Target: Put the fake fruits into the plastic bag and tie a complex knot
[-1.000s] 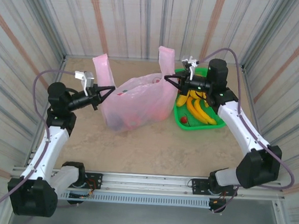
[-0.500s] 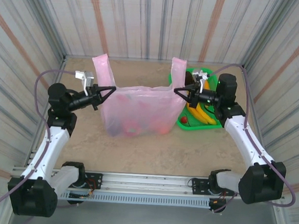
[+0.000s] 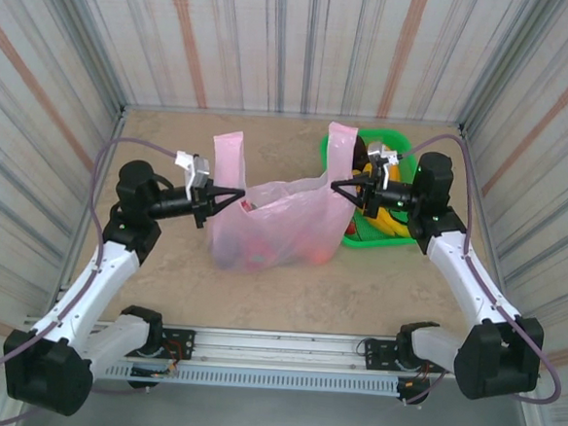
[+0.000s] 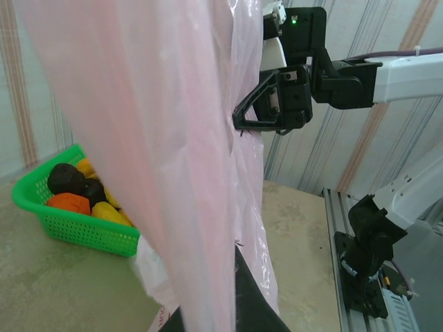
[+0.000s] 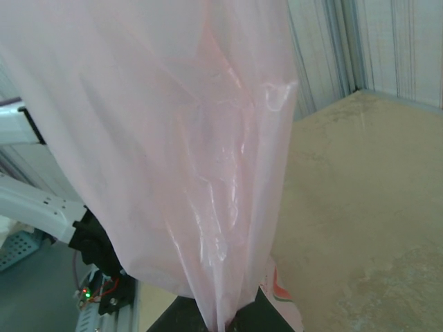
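At the left, the left claw (image 3: 238,196) is seen clamped on the left handle strip of the plastic bag (image 3: 284,213), which is stood upright on the table (image 3: 258,299) between the two arms. Reddish fake fruits (image 3: 262,243) are made out through its pink film near the bottom. The bag's right handle strip is pinched by the right claw (image 3: 337,185). Just beside the bag, bananas (image 3: 383,223) and other pieces are held in the green tray (image 3: 374,243).
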Available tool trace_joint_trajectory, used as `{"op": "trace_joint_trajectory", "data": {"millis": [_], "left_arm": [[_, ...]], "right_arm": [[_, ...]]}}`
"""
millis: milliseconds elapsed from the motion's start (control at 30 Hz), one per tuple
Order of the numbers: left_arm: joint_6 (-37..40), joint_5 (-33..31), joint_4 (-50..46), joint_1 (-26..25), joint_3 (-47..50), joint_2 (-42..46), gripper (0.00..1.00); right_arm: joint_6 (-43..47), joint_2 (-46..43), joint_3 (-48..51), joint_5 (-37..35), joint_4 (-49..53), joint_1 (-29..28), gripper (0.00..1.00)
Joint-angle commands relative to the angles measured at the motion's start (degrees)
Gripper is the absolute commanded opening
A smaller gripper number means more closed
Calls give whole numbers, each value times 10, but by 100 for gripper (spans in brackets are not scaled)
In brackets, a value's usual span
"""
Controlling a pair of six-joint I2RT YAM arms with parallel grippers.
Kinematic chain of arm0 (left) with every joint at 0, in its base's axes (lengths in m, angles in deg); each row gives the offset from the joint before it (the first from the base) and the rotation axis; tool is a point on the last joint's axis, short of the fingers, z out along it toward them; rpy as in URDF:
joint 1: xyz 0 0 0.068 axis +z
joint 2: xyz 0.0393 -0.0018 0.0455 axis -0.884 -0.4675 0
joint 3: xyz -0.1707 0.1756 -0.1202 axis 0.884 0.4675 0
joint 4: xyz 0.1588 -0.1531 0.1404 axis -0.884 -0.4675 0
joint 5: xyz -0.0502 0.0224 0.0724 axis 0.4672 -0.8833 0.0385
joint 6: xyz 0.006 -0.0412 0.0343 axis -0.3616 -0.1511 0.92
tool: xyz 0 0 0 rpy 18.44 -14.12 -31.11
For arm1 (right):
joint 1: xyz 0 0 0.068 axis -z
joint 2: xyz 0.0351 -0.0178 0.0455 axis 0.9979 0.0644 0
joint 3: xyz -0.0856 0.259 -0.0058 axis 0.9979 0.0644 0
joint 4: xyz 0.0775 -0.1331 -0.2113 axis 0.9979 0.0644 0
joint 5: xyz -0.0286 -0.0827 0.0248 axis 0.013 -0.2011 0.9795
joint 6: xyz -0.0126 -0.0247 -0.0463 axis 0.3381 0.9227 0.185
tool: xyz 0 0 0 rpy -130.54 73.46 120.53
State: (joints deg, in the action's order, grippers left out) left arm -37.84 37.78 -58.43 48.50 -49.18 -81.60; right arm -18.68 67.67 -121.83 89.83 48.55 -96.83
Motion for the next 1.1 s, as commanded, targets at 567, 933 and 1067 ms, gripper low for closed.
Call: {"op": "trace_joint_trajectory", "data": {"millis": [567,933,1067], "left_arm": [[201,-38,-270,-71,-114,3,0],[195,-37,-252,-71,-111,1,0],[196,-40,-252,-72,-110,2,0]], "right_arm": [[96,-8,-17,31,68,15,69],[49,87,-59,25,-82,-5,99],[45,124,-86,18,-121,-20,99]]}}
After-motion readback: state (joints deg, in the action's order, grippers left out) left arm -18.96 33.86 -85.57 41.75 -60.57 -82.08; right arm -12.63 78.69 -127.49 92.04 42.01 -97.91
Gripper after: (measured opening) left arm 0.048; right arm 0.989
